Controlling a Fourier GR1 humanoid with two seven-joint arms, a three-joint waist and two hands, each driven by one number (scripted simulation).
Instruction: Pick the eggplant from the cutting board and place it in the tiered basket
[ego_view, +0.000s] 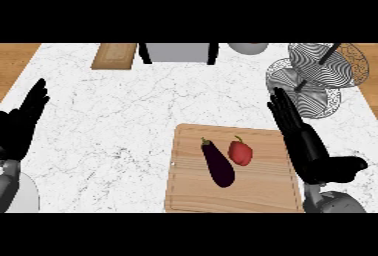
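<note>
A dark purple eggplant (218, 163) lies on the wooden cutting board (192, 195) at the lower middle of the counter, stem end pointing away from me. A red bell pepper (240, 152) lies just right of it, close to or touching it. My right hand (303, 145) is open, fingers straight and pointing away, over the board's right edge, to the right of the pepper and apart from the eggplant. The wire tiered basket (319, 75) stands at the far right, beyond the right hand. My left hand (23, 122) rests open at the left edge, fingers up.
At the back of the counter are a small wooden board (114, 55), a grey box-shaped appliance (178, 52) and a grey round object (248, 48). White marble counter (111, 115) spreads between the cutting board and the left hand. Wooden floor shows past the counter's sides.
</note>
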